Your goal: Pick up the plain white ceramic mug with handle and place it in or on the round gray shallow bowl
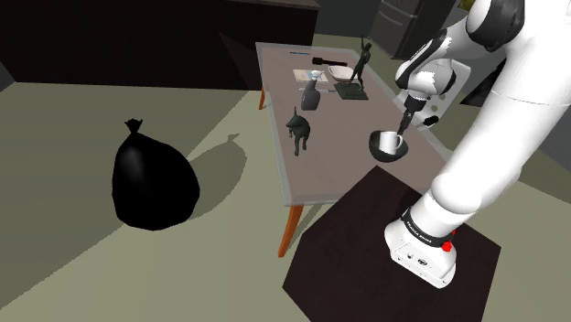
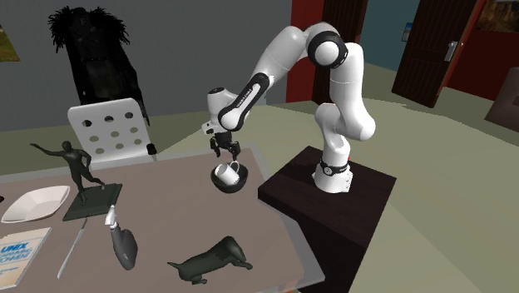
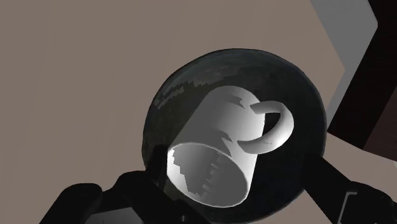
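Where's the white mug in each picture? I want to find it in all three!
Shoulder view: the white mug is right of the middle, sitting in the dark bowl.
Second exterior view: the mug is near the middle, a little to the left, in the bowl.
Wrist view: the mug is in the bowl, its opening towards the camera.
Shared landmark: the dark bowl around the mug.
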